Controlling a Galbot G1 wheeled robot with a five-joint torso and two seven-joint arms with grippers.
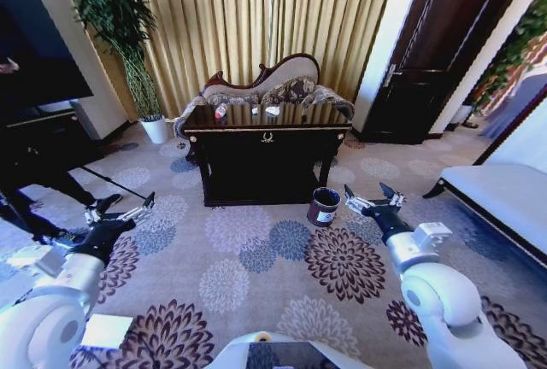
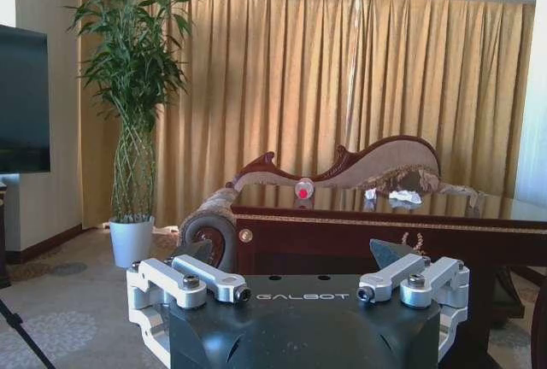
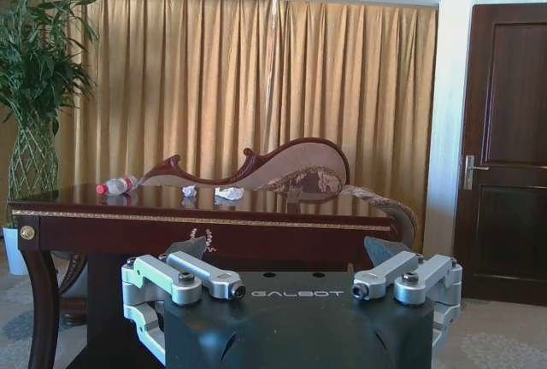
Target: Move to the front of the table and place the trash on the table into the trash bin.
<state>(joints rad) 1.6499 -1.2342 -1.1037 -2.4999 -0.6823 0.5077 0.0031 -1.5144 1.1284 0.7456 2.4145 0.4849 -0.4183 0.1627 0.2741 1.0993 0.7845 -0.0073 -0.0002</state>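
Carpet [image 1: 256,258] with large floral medallions is spread across the lower half of the head view; above its centre the large dark glossy wooden table [image 1: 267,149] with a mirror-like top is seen, a small gold ornament set on its front, and a curved sofa [image 1: 282,83] and gold curtains [image 1: 256,10] are placed behind it. On the tabletop, toward its left end, the small clear plastic bottle with a red label [image 1: 220,112] is laid on its side; two small crumpled white paper scraps [image 1: 272,111] are found just right of it, near the top's middle (both pieces close together). The small round dark bin with a white label [image 1: 324,206] is stood on the carpet right of centre, just beside the table's right front leg. A tall green plant in a white pot [image 1: 155,128] is set at the upper left, left of the table; a dark wooden door [image 1: 444,44] is seen at the upper right.

The left gripper [image 1: 120,213] is held low at the left edge of the frame over the carpet, its fingers spread apart and nothing between them; the right gripper [image 1: 369,200] is held right of centre, just beside the bin, likewise spread and unladen. Both are well apart from the table.
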